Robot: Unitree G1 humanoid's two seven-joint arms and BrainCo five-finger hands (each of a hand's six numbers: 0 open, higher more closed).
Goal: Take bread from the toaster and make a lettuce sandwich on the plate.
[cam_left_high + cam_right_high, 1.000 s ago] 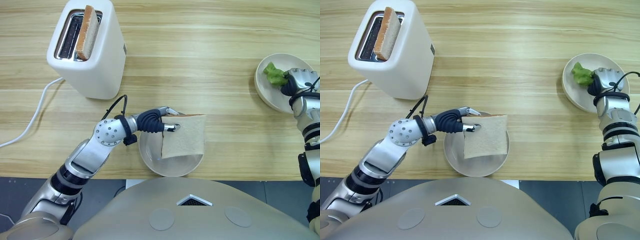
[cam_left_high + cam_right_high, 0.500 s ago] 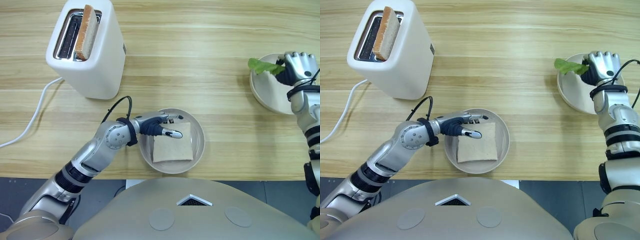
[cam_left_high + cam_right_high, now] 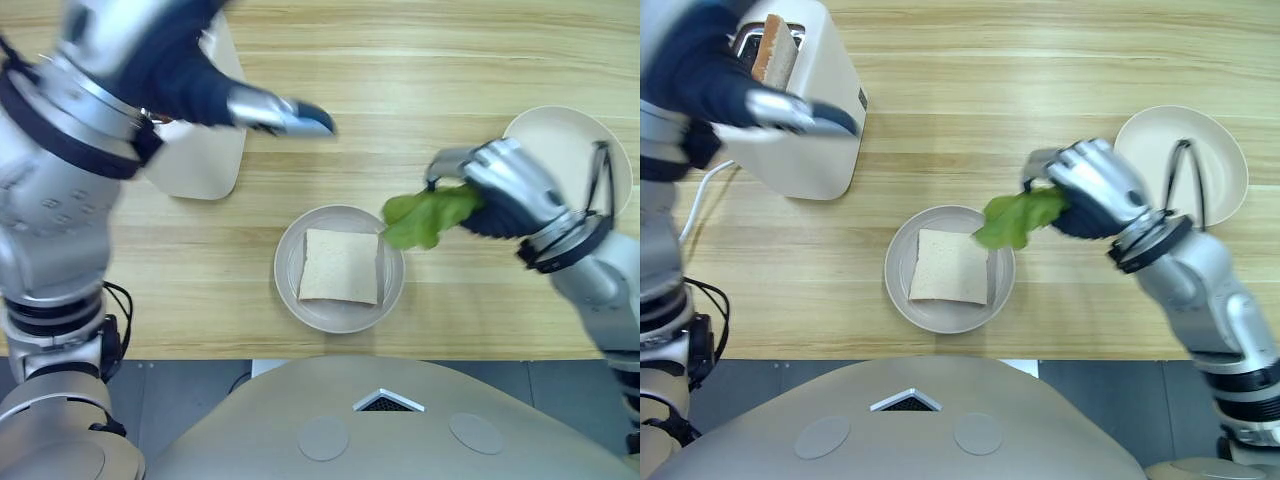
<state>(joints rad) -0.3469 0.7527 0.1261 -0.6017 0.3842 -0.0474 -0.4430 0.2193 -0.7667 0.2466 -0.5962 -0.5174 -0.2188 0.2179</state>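
A slice of bread [image 3: 341,266] lies flat in the round plate [image 3: 290,291] near the table's front edge. My right hand [image 3: 505,187] is shut on a green lettuce leaf [image 3: 428,214], which hangs just right of and above the plate's rim. My left hand [image 3: 215,85] is raised high in front of the white toaster [image 3: 810,150], fingers stretched out and holding nothing. A second slice of bread [image 3: 773,52] stands in the toaster's slot.
A second, bare plate [image 3: 560,140] sits at the right on the wooden table [image 3: 400,80]. The toaster's white cord [image 3: 695,215] trails off to the left.
My right hand carried the lettuce from the right plate over to the bread plate's edge. My left hand let go of the bread, left the plate and rose toward the toaster.
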